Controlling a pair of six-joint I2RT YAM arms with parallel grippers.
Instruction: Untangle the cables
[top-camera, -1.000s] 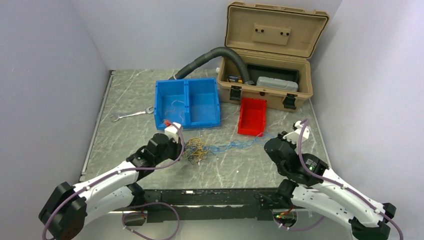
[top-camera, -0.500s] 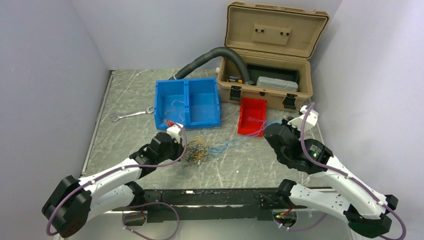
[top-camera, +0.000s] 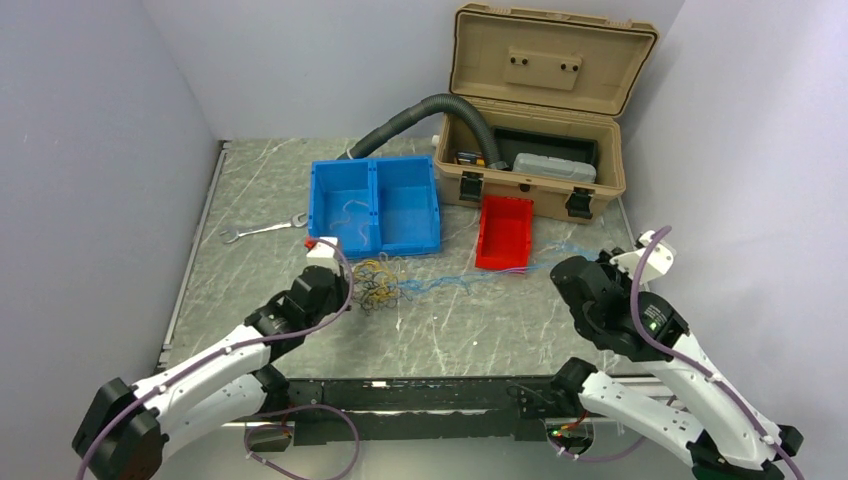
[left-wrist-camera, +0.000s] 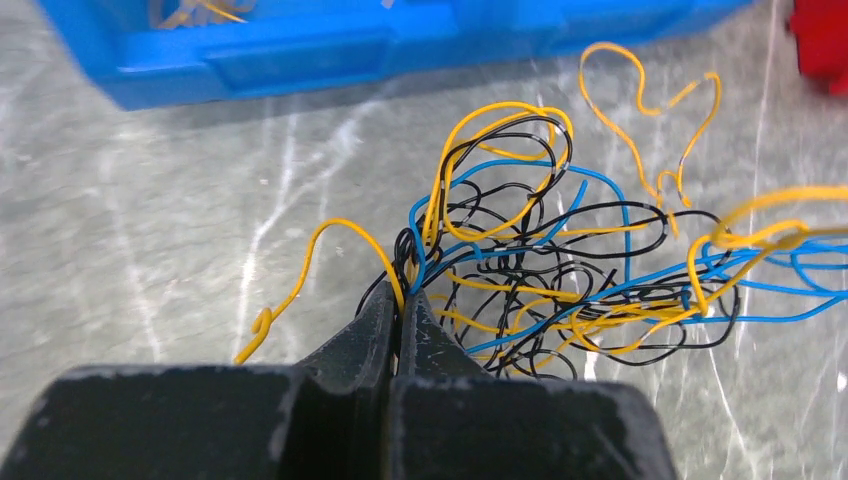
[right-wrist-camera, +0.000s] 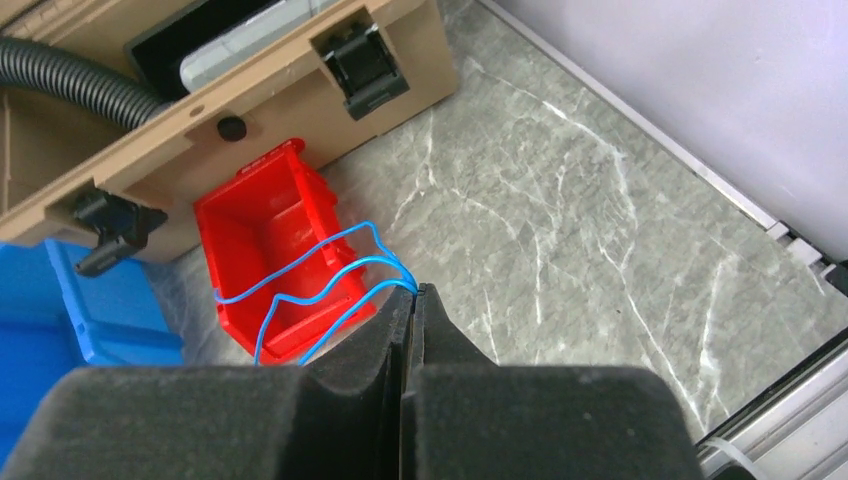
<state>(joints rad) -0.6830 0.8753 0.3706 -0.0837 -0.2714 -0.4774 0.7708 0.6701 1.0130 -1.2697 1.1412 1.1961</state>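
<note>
The cables form a knot (top-camera: 380, 282) of thin yellow, black and blue wires on the table just in front of the blue bin. The knot (left-wrist-camera: 560, 270) fills the middle and right of the left wrist view. My left gripper (left-wrist-camera: 400, 297) is shut on yellow, black and blue strands at the knot's left edge, and it (top-camera: 358, 285) sits low by the bin. Several blue wires (top-camera: 470, 278) run rightward from the knot. My right gripper (right-wrist-camera: 418, 290) is shut on their ends (right-wrist-camera: 300, 270), raised above the table to the right of the red bin, where it (top-camera: 566, 264) shows in the top view.
A blue two-compartment bin (top-camera: 375, 205) with a few loose wires stands behind the knot. A red bin (top-camera: 505, 232) lies under the stretched blue wires. An open tan toolbox (top-camera: 540, 120) with a grey hose (top-camera: 420, 110) is at the back. A wrench (top-camera: 262, 230) lies left.
My right gripper has swung right and risen, drawing the blue wires out of the knot. My left gripper has moved with the knot toward the blue bin.
</note>
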